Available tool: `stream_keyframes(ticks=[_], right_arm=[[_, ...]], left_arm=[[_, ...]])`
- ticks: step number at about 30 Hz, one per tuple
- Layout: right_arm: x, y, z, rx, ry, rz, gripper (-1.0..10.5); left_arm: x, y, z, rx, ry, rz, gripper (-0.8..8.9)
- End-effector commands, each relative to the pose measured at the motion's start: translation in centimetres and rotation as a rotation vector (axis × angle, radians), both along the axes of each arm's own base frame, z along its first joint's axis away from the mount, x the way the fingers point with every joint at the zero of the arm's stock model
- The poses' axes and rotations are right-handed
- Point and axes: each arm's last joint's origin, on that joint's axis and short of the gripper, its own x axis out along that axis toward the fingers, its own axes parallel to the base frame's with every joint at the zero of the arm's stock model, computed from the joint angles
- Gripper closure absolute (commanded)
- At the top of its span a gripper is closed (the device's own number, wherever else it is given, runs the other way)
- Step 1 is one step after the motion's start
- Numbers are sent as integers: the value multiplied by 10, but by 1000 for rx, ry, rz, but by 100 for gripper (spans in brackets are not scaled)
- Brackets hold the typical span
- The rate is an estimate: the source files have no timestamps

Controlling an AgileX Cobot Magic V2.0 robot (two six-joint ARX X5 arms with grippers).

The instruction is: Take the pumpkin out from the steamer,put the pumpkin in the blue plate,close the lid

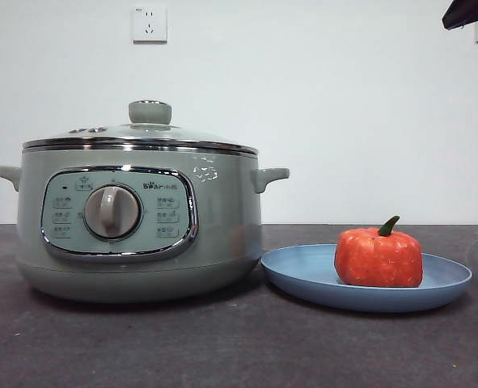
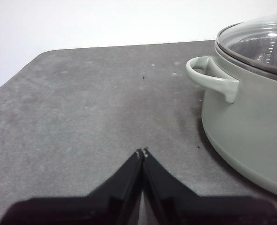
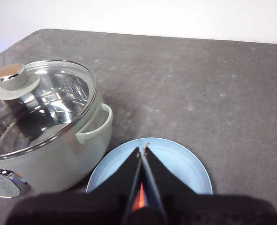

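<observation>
Pumpkin [image 1: 378, 259] on blue plate [image 1: 303, 271]; lid [image 1: 141, 133] apparently seated on steamer [image 1: 222, 218].

I get bright, even light; my views stay sharp, with glare on the lid [image 3: 40, 101] and soft shadow under the steamer [image 1: 141, 234].

Both the left gripper [image 2: 142, 152] and the right gripper [image 3: 142, 149] have matte black, wedge-shaped jaws tapering to thin tips, which seem slightly chipped pale at the ends.
</observation>
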Motion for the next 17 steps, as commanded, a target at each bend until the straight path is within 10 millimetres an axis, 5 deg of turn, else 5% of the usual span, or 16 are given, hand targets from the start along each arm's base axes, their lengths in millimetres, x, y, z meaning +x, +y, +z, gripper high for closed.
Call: stream_keyframes(ticks=[1, 8, 17], right_arm=[[-4, -3, -2, -52, -9, 8, 963], [-27, -31, -10, -68, -145, -38, 963], [-42, -52, -76, -33, -233, -143, 963]], left_arm=[[1, 0, -5, -8, 12, 7, 816], [1, 0, -5, -8, 12, 7, 816], [1, 0, -5, -8, 12, 7, 816]])
